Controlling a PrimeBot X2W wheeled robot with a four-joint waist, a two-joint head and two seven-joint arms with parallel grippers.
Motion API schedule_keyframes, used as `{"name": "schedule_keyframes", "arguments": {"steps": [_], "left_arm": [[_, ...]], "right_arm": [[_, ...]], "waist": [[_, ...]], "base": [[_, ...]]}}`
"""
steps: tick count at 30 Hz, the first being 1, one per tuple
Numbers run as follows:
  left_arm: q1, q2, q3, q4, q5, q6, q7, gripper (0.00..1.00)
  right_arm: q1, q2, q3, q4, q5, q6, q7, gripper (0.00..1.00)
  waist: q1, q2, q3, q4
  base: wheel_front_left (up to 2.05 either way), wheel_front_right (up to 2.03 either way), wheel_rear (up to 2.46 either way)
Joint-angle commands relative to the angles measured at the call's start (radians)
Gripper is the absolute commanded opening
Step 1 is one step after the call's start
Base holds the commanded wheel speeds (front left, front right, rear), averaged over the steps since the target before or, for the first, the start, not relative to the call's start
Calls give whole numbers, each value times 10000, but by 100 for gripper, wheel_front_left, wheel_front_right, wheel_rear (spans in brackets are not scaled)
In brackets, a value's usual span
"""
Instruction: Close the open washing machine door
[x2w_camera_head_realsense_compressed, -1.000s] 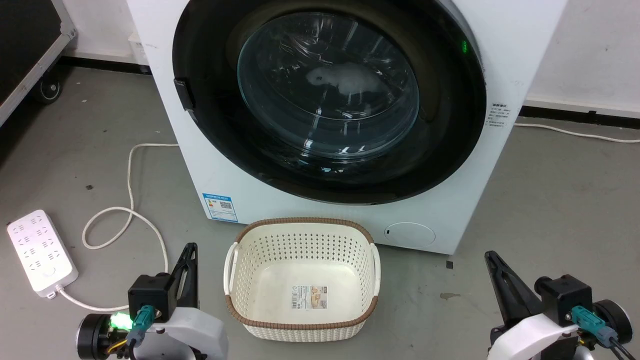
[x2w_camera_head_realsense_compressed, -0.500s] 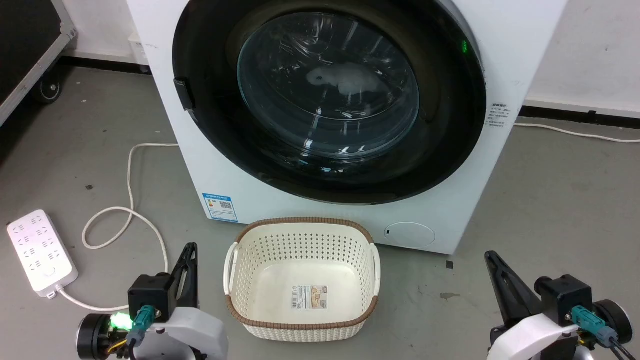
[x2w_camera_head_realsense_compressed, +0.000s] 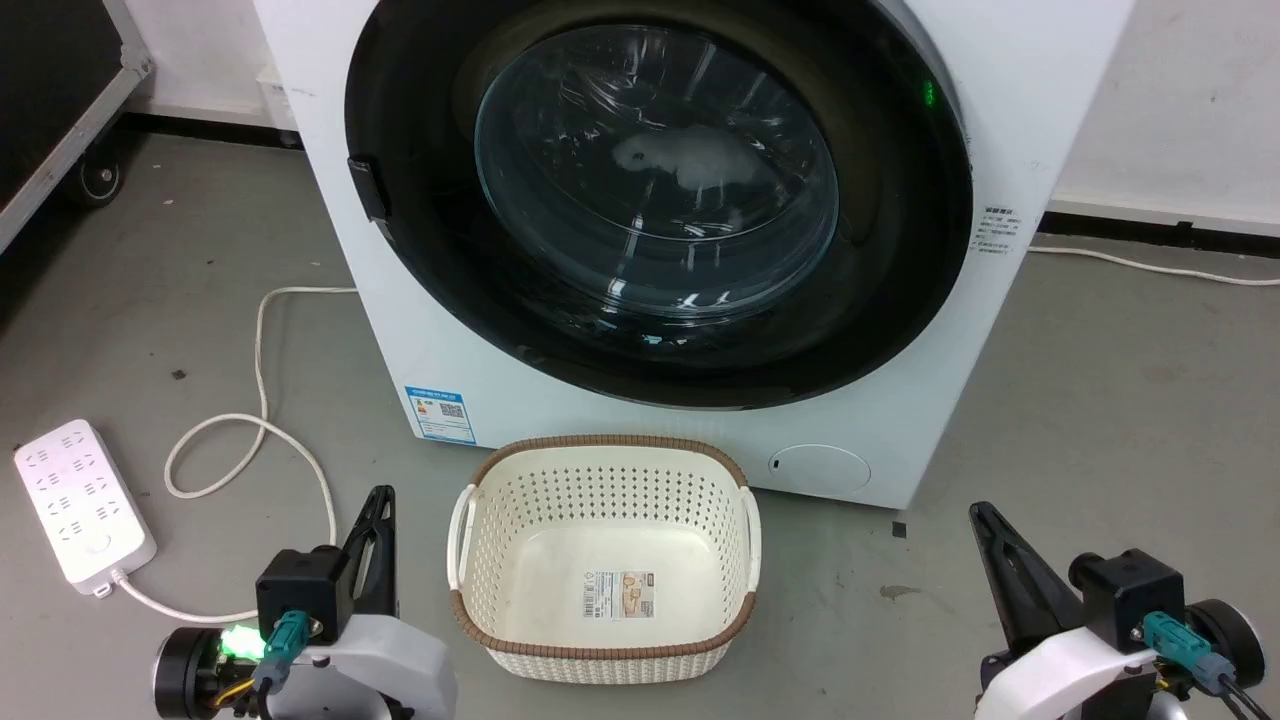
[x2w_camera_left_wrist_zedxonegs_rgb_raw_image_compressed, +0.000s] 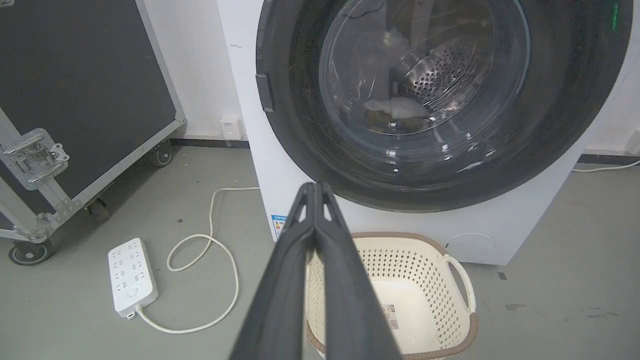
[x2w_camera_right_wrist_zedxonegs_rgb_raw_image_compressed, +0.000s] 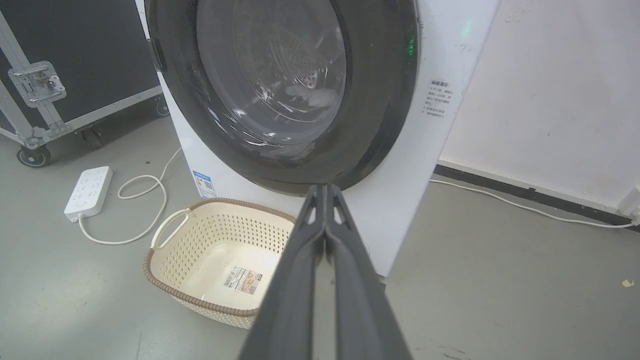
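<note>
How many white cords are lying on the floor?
2. One cord loops from the power strip on the left; a second cord runs along the floor right of the washing machine. More may hide behind it.

Glossy black rim and clear glass on the washing machine door, perforated cream plastic basket, matt grey floor.

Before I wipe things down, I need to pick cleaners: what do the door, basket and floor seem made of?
Door: glossy black rim, probably plastic, around a clear window that mirrors lights like glass. Basket: matte cream plastic, by its punched holes, with a brown woven-look rim. Floor: smooth grey, perhaps painted concrete, stained.
</note>
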Motion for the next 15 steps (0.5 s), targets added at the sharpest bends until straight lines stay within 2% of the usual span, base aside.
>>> {"name": "schedule_keyframes", "arguments": {"steps": [1,15], "left_arm": [[143,-5,28,-43,28,-57,3,0],[143,-5,28,-43,28,-57,3,0]], "right_arm": [[-140,-22,1,-49,-76,-7,5,0],[-140,-22,1,-49,-76,-7,5,0]], "waist": [[0,0,0,0],[0,0,0,0]], "base": [[0,0,0],[0,0,0]]}}
